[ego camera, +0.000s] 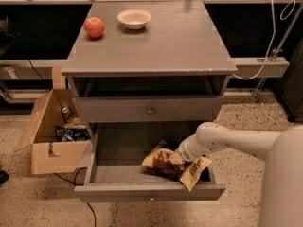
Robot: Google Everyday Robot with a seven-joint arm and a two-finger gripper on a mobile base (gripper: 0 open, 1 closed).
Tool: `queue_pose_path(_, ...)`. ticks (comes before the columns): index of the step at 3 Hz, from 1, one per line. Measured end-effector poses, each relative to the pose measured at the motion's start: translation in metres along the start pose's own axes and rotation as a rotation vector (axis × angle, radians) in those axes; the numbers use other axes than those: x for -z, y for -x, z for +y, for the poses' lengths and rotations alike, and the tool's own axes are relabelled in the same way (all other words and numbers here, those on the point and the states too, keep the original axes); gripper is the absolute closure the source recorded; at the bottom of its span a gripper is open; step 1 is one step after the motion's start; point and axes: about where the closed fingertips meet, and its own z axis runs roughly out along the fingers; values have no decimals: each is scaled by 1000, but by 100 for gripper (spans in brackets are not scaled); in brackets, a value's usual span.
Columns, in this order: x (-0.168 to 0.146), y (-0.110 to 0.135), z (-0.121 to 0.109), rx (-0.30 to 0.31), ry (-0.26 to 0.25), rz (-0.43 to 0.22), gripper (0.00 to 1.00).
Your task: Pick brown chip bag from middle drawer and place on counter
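Note:
The brown chip bag (162,161) lies crinkled in the right front part of the open middle drawer (118,174), with a tan end (195,171) poking toward the drawer's right front corner. My gripper (178,157) is at the end of the white arm that reaches in from the right. It is down inside the drawer, right on top of the bag's middle, and mostly hidden by the wrist. The grey counter (156,41) above bears other objects but no bag.
A red apple (94,27) and a white bowl (134,18) sit at the back left of the counter. A closed drawer front with a brass knob (150,111) is above the open drawer. An open cardboard box (52,131) holding packets stands on the floor at left.

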Motion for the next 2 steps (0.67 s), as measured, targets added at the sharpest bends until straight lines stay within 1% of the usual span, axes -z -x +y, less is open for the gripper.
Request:
queue_pose_path(1,62,40,21,58,22,-250,99)
queue_pose_path(2,116,62,44,112,74,-434,100)
